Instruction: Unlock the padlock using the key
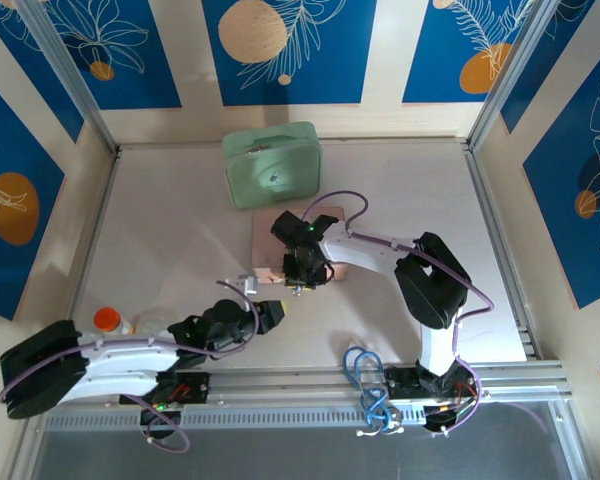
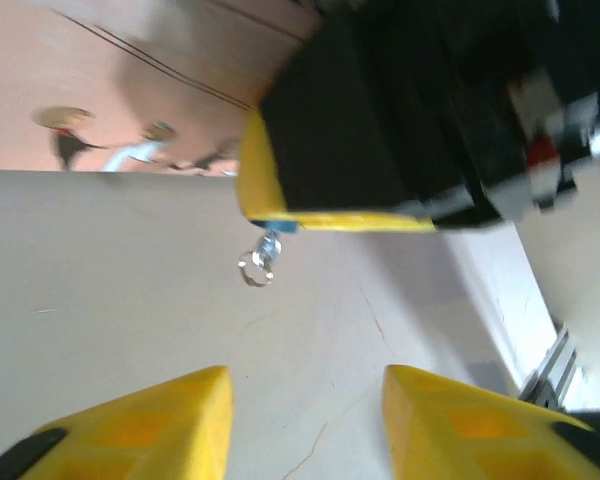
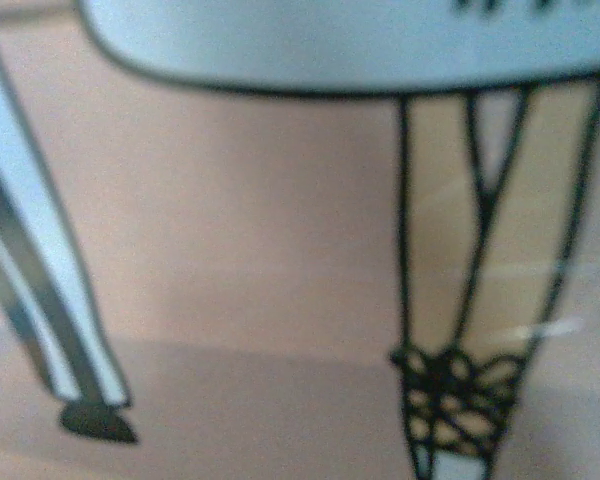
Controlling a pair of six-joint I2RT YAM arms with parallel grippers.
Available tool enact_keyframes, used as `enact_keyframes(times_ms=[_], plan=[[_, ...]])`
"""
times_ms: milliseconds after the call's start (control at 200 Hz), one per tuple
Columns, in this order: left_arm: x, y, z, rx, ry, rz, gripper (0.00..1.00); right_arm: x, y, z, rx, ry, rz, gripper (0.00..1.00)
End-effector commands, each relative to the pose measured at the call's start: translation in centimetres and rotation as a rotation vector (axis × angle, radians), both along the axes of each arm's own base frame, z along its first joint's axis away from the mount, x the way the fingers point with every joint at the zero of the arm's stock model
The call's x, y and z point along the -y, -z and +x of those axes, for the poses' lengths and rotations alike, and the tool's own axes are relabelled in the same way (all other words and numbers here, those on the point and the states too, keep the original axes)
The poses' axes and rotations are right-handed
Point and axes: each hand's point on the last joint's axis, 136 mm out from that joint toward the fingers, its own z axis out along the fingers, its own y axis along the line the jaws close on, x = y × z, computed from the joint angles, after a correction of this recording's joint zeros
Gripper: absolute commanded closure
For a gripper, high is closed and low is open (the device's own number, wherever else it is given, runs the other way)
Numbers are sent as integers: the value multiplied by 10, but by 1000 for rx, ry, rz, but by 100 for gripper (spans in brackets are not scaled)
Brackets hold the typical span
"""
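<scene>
Padlock point(image 2: 276, 226) peeks blue beneath right gripper point(image 1: 300, 287), grip unclear, in left-wrist view; left gripper point(image 2: 305, 388) gapes empty.

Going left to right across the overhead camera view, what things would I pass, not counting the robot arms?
First the orange-capped bottle, then the green case, then the blue cables.

- Mint-green rounded case point(image 1: 271, 166) lies far-middle on the pale wooden table point(image 1: 160, 230).
- Flat pink illustrated box point(image 1: 264, 245) lies just before it.
- Tiny blue-bodied padlock point(image 2: 276, 226) is at that box's near edge.
- Orange-capped bottle point(image 1: 110, 321) stands near-left.
</scene>
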Motion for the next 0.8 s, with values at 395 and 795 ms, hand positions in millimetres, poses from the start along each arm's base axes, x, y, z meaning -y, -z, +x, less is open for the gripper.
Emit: enact_keyframes(times_ms=[395, 795], plan=[[-4, 3, 11, 111, -76, -7, 65, -5, -25, -18, -132, -61, 54, 99], [31, 0, 14, 182, 1, -135, 57, -8, -13, -21, -163, -60, 66, 99]])
